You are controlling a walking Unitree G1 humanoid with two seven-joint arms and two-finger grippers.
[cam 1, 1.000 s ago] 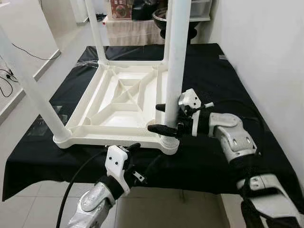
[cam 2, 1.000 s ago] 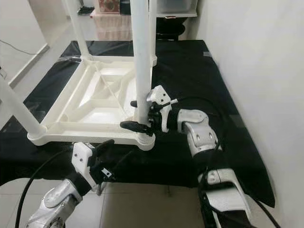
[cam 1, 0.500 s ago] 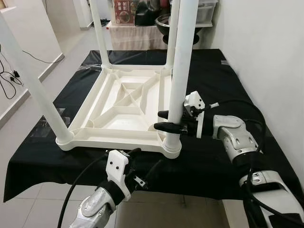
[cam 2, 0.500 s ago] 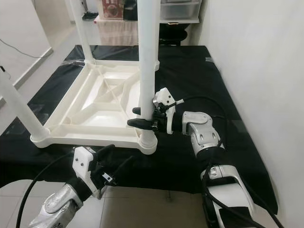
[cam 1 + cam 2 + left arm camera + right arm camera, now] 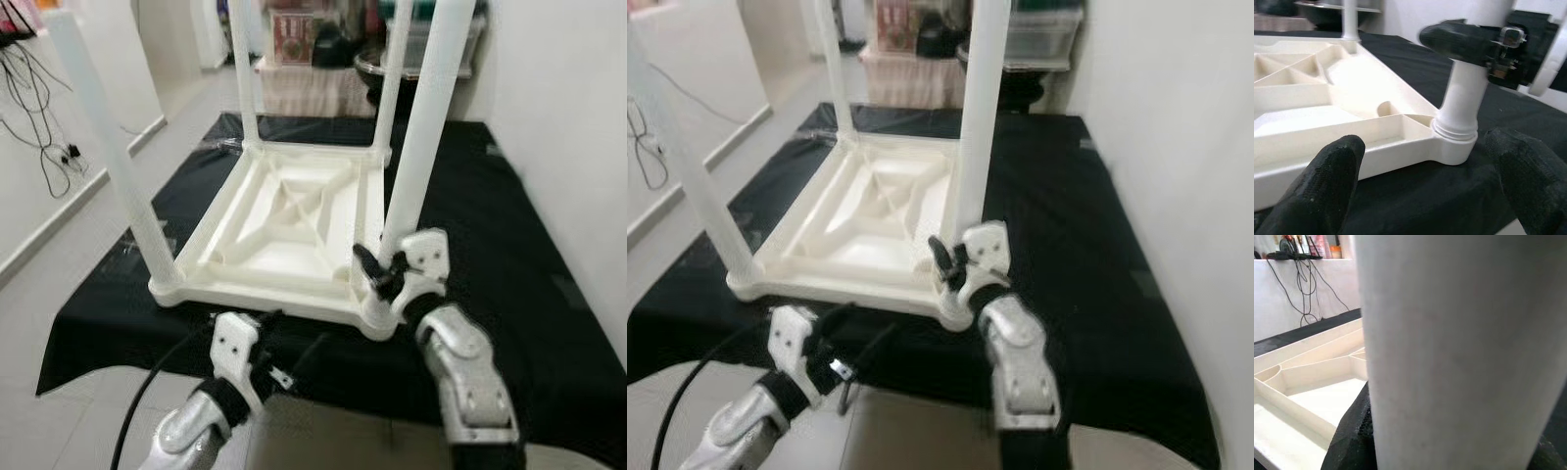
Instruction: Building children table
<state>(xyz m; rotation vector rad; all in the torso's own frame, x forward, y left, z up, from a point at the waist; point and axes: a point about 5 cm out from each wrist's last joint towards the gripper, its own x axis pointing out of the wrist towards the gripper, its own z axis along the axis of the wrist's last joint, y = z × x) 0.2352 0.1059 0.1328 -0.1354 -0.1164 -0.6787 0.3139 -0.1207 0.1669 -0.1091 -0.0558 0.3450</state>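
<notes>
1. Black cloth covers a low platform beside a white wall; pale floor lies to the left, with cables along the far left wall.
2. On the cloth the white table lies upside down, its ribbed underside up and four legs standing upright.
3. The right gripper is clamped on the near right leg just above its socket at the table's corner, one black finger on each side of the leg. In the right wrist view the leg stands hard against the camera.
4. The left gripper hovers off the table's near edge, just short of the same corner, fingers spread wide and touching nothing.
5. Near left leg and the two far legs stand apart from both grippers.
6. A dark bowl and boxes sit blurred on a shelf beyond the cloth.
7. A black cable loops from the left arm.
</notes>
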